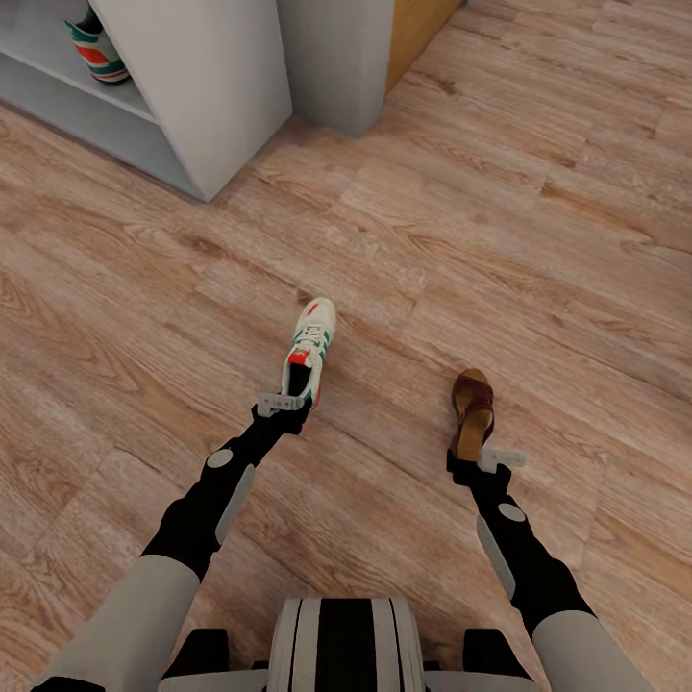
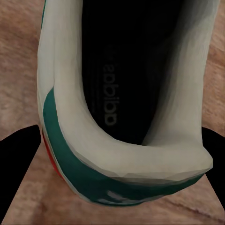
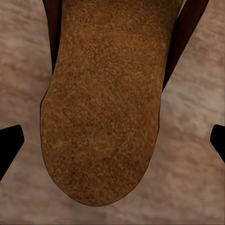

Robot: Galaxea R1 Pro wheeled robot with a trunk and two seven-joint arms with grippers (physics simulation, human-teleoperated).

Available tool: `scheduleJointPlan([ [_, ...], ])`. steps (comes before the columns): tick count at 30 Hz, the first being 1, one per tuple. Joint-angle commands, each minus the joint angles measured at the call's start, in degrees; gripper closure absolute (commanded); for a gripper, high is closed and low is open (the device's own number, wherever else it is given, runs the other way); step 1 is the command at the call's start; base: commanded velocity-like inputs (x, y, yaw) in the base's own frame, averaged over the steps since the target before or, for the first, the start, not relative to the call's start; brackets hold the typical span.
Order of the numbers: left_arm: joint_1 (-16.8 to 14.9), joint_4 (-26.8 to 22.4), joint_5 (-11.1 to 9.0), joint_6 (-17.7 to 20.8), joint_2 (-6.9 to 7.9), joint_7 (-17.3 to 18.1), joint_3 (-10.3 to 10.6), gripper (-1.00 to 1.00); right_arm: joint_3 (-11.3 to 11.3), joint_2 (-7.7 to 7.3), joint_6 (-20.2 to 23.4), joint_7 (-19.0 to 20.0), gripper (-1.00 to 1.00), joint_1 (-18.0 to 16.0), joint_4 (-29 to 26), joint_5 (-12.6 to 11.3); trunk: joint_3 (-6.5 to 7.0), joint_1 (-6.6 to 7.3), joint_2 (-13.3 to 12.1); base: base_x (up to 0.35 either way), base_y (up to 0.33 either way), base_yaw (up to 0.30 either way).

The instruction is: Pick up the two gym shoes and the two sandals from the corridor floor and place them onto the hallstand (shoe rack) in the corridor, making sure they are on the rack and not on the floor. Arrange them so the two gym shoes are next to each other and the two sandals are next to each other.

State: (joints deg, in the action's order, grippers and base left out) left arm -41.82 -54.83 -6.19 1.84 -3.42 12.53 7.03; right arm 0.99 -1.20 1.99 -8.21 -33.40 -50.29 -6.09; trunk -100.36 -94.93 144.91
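One white lace-up gym shoe with green and red-orange patches point(image 1: 96, 50) is already seen standing on a lower shelf of the pale grey-white hallstand point(image 1: 207, 96) at the upper left of the head view, so that part of the task can be judged done. A second white sneaker with green side stripes and a red-orange tongue patch point(image 1: 309, 354) is held by the left gripper above the light brown wood-grain plank floor point(image 1: 538, 211), its heel toward the robot, and a dark brown leather sandal with a tan insole point(image 1: 473, 411) lies well apart from it to the right; the other sandal cannot be accounted for. The left gripper point(image 1: 282, 406) is placed at the sneaker's heel, and in the left wrist view its dark fingers point(image 2: 18, 154) are closed on either side of the smooth, padded collar point(image 2: 136, 164). The right gripper point(image 1: 500, 459) is set at the sandal's heel end, and its fingertips point(image 3: 10, 143) stand wide apart beside the rounded, suede-like insole point(image 3: 103, 108), flanked by glossy dark straps. The sandal is therefore judged still to be grasped and lifted, and both remaining pieces still to be shelved beside their mates.
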Motion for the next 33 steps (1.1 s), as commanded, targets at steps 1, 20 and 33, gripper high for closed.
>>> scheduleJointPlan([
  [1,0.0,0.0,-0.6,0.2,0.00,0.1,0.0,1.00,-0.1,-0.03,0.2,-0.2,-1.00,0.0,-0.1,-0.6,-0.08,0.01,0.0,0.000,0.000,0.000],
  [20,0.0,0.1,-0.7,0.2,0.00,0.1,0.0,1.00,-0.1,-0.03,0.2,-0.2,-1.00,0.0,-0.1,-0.6,-0.42,0.01,0.0,0.000,0.000,0.031],
  [33,0.0,0.1,-0.7,0.3,0.00,0.1,0.0,1.00,0.0,-0.03,0.2,-0.2,-1.00,0.0,-0.1,-0.9,-0.42,0.01,0.0,0.080,0.000,0.000],
])
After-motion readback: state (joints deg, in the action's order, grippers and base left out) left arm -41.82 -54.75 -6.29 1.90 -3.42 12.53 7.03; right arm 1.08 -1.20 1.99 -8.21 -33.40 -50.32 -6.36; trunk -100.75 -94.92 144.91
